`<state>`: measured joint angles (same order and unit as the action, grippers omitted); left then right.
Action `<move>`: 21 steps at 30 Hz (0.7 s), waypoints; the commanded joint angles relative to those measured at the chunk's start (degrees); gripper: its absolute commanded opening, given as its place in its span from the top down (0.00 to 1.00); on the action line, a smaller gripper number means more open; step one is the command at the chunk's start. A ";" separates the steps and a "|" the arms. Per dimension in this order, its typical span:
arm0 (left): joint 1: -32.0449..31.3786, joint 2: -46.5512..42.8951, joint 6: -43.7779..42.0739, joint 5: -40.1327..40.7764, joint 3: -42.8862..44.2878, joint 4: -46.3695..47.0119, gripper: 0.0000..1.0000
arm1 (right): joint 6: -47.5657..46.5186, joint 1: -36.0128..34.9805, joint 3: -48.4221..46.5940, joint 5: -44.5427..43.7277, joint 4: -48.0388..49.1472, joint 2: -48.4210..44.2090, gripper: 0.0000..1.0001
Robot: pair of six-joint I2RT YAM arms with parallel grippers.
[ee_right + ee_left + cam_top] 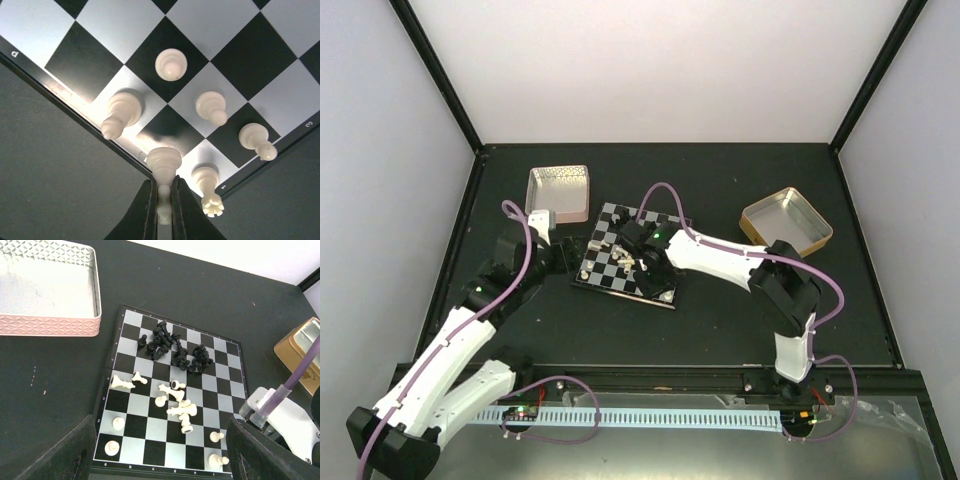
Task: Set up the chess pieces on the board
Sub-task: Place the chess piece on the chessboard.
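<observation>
- The right gripper [162,187] is nearly shut. Its two dark fingers pinch the thin upper stem of a white piece [163,160]. The piece's wide base pokes out beyond the tips over the board [120,20], at the edge row by a corner. Whether the base touches the square cannot be told.
- The grip sits on a narrow neck, so the piece may swivel or slide between the pads. It could then land tilted, or half off the dark rim onto the table.
- A crowned white piece [207,194] stands just beside one finger, and a taller one [120,115] stands near the other. If the jaws spread wide on release, or the wrist drifts sideways while lifting, either could be knocked over.
- Three more standing pieces [212,107] occupy nearby squares, and a toppled neighbour could roll into them.
- The left gripper [160,452] hangs wide open and empty at the board's left edge. The right arm [295,425] is close beside it, so a careless reach by either risks a bump.
- The black pieces [172,347] lie heaped mid-board, with several fallen white ones [175,402] just beside them. A jolt to the board would scatter both.
</observation>
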<state>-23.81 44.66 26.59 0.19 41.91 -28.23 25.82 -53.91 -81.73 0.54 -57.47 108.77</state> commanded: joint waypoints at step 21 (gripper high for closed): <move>2.36 -0.87 0.09 1.38 -1.39 -0.46 0.22 | -1.29 -0.32 -3.10 -3.06 -1.31 4.13 0.84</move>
<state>-22.09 43.86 26.59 0.67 40.58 -28.27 25.10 -53.93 -83.55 -1.02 -59.05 112.57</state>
